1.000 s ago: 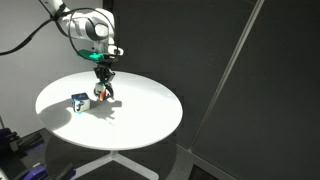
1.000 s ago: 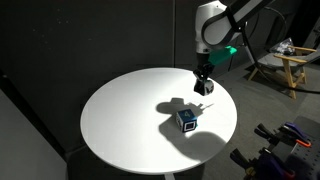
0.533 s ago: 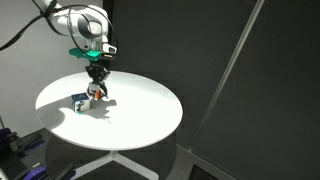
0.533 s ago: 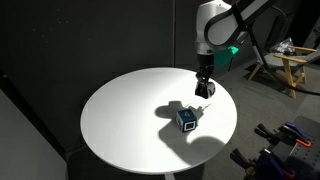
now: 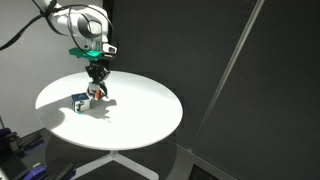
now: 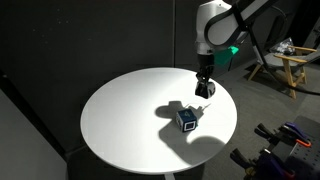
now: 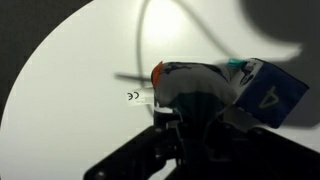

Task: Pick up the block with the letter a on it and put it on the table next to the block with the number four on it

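My gripper (image 5: 98,90) hangs well above the round white table (image 5: 140,115), shut on a small cube. That cube (image 7: 188,78) fills the middle of the wrist view, showing a pale face, an orange corner and teal edges; this is the block with the letter a, though the A is not visible. The block with the number four (image 7: 275,90), blue-edged with a dark blue face and a pale 4, sits on the table just right of it. In both exterior views the four block (image 5: 78,101) (image 6: 187,118) stands close beside the gripper (image 6: 203,88).
The table (image 6: 120,120) stands on a white pedestal before dark curtains. A wooden chair (image 6: 285,65) and dark gear (image 6: 285,140) sit off to one side of the table.
Between one second and half a second ago the gripper with the cube moved sideways toward the four block. Since then nothing has visibly moved.
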Motion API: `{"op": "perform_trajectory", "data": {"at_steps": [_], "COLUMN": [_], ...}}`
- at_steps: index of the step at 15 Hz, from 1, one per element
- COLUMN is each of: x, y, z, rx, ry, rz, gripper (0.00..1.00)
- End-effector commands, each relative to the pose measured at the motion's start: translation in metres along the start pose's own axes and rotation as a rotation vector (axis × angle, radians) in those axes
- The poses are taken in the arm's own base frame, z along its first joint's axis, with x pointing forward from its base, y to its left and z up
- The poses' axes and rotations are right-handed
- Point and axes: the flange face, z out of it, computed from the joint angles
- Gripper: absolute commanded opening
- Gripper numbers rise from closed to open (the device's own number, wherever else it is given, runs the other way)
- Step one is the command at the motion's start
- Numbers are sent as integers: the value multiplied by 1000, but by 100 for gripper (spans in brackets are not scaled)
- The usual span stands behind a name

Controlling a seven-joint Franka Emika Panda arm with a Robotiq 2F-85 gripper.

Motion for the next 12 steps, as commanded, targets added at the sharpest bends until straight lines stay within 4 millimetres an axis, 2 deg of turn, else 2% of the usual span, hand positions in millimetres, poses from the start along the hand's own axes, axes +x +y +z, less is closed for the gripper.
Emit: {"op": "perform_trajectory", "data": {"at_steps": [1, 12], "x": [0, 9], "y": [0, -36], "z": [-1, -16], "rx": [0, 13], "ry": [-1, 39], "rz": [0, -270], "gripper": [5, 5]}}
